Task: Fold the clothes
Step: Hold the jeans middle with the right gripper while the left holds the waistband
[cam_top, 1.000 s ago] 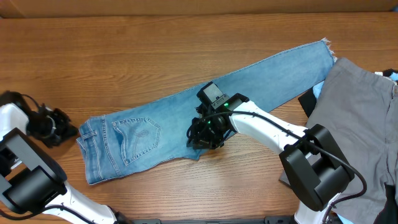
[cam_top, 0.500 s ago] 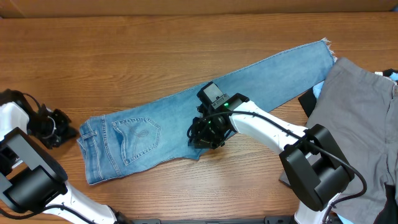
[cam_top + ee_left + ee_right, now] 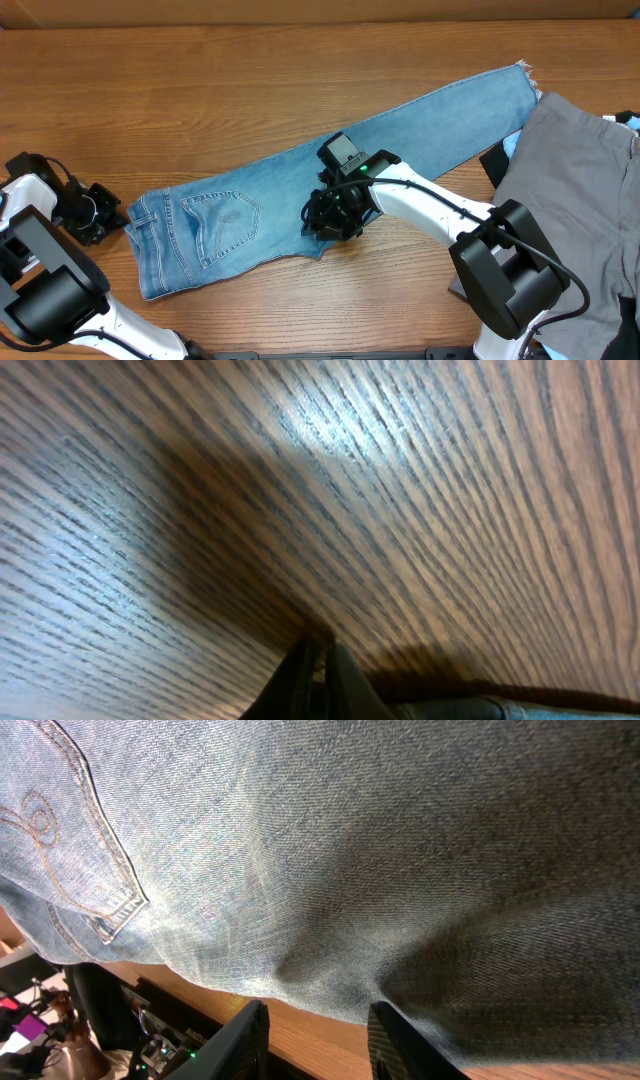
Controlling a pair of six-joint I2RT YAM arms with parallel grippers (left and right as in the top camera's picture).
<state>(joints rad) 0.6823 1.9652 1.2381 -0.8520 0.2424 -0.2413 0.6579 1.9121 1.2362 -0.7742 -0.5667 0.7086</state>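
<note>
Left claw (image 3: 108, 212) closed beside jeans (image 3: 420, 125) waistband, right claw (image 3: 318, 1020) parted over denim edge, grey trousers (image 3: 575, 180) cropped

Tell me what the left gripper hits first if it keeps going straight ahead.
Probably the waistband end of the jeans, right ahead of the shut left gripper in the overhead view; its height above the table is unclear.

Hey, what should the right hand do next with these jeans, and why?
Probably close the right hand on the lower edge of the jeans: its fingers stand apart right at that edge, mid-leg, gripping nothing. The left hand sits shut beside the waistband, so it isn't ready to help.
</note>
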